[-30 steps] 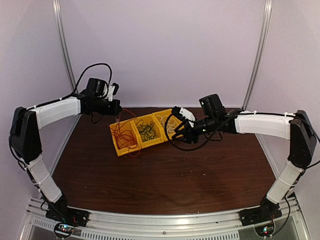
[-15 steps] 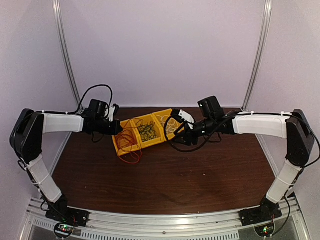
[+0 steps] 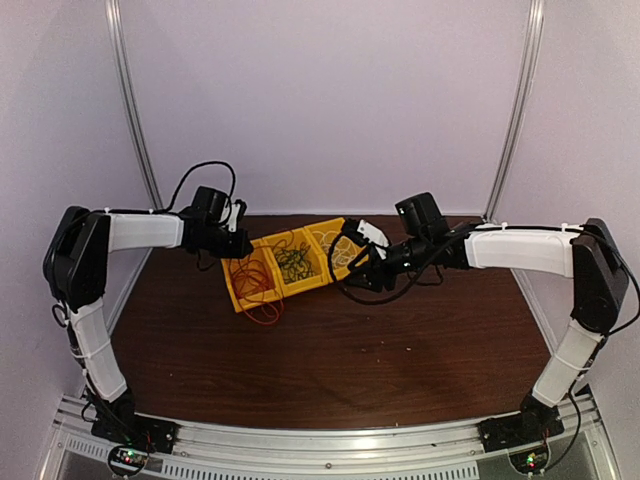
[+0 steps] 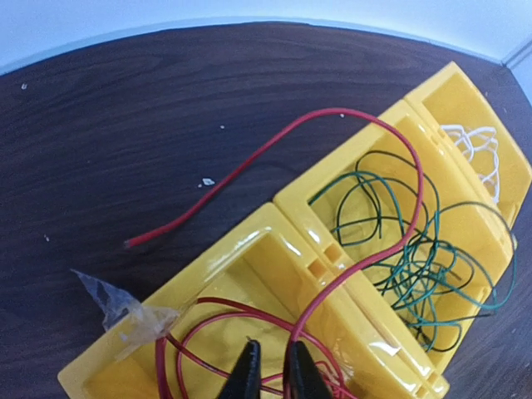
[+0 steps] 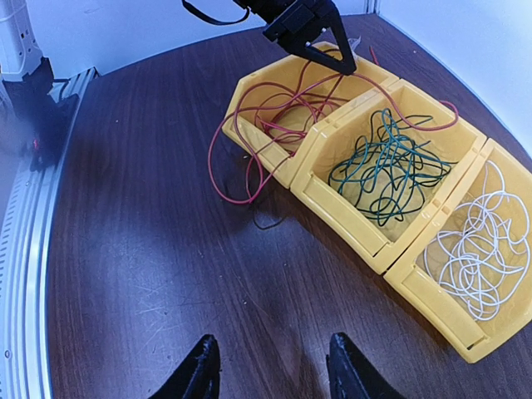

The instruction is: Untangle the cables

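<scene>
Compared with a second ago, the left gripper (image 3: 238, 245) has been lowered from its raised position and brought in over the end compartment of the yellow plastic three-compartment tray (image 3: 236, 301). The red cable (image 3: 258, 285), then drawn upward, is now slack. The right gripper (image 3: 360, 270) is found almost where it was.

In the left wrist view, the left gripper (image 4: 273, 370) is seen nearly closed, with only a slim gap between its tips. The red cable (image 4: 274, 150) runs right up to one fingertip, but whether it is pinched cannot be told. The right gripper (image 5: 270, 374) is held partly open over the dark brown wooden table (image 3: 400, 340), with nothing between its fingers and nothing touched.

The red cable (image 5: 249, 125) is bundled directly beneath the left gripper (image 5: 312, 33). One strand is arched away over the middle compartment, its free end laid on the table beyond the tray (image 4: 249, 241), and further loops are spilled over the tray's wall (image 5: 349, 224) onto the wood, on the front side. The dark green cable (image 4: 416, 266) (image 5: 386, 166) (image 3: 292, 262) is heaped in a loose tangle in the middle compartment, just beyond the left gripper. The white cable (image 5: 474, 249) (image 4: 474, 145) (image 3: 345, 250) is coiled in the compartment farthest from the left gripper, ahead of the right one.
</scene>
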`<state>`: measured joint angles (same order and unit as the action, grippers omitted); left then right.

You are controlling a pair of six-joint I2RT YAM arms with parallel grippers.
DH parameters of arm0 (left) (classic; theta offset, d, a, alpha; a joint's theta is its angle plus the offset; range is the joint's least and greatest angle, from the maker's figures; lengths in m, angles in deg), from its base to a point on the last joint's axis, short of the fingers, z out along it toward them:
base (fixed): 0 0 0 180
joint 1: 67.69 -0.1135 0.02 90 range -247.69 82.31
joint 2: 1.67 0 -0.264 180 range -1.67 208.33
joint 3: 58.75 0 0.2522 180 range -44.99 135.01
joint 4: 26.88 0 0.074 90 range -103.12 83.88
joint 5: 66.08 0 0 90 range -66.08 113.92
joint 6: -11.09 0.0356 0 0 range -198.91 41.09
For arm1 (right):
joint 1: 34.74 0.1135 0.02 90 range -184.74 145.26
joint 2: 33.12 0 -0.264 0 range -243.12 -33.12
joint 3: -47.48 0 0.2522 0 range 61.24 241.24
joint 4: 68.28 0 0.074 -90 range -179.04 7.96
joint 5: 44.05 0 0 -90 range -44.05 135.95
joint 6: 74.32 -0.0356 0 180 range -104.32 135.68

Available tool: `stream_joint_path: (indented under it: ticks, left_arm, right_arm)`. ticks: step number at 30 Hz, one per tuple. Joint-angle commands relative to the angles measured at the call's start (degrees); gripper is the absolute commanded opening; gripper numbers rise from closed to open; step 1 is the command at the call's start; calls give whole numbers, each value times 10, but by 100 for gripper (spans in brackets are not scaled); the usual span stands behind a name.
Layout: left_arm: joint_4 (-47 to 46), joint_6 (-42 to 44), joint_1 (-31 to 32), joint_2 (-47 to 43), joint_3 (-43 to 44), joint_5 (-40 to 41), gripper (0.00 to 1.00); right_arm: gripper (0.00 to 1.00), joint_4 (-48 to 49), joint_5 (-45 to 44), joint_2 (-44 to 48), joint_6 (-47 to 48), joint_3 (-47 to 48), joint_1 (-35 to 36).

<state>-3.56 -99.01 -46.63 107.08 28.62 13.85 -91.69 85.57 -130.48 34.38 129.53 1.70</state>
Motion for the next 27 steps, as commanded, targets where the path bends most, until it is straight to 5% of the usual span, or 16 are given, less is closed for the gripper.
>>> stream_joint_path:
  ticks: [1, 7, 15, 27]
  left_arm:
    - [40, 4, 10, -36, 29, 46, 24]
    - [48, 65, 61, -158, -15, 89, 43]
    - [115, 76, 136, -217, -94, 127, 52]
    - [114, 229, 250, -156, -132, 157, 60]
  right_arm:
    - [46, -3, 6, -4, -4, -2, -4]
    - [46, -4, 9, -4, -6, 0, -4]
    - [46, -5, 12, -5, -4, 0, -4]
    - [46, -10, 16, -3, -2, 1, -5]
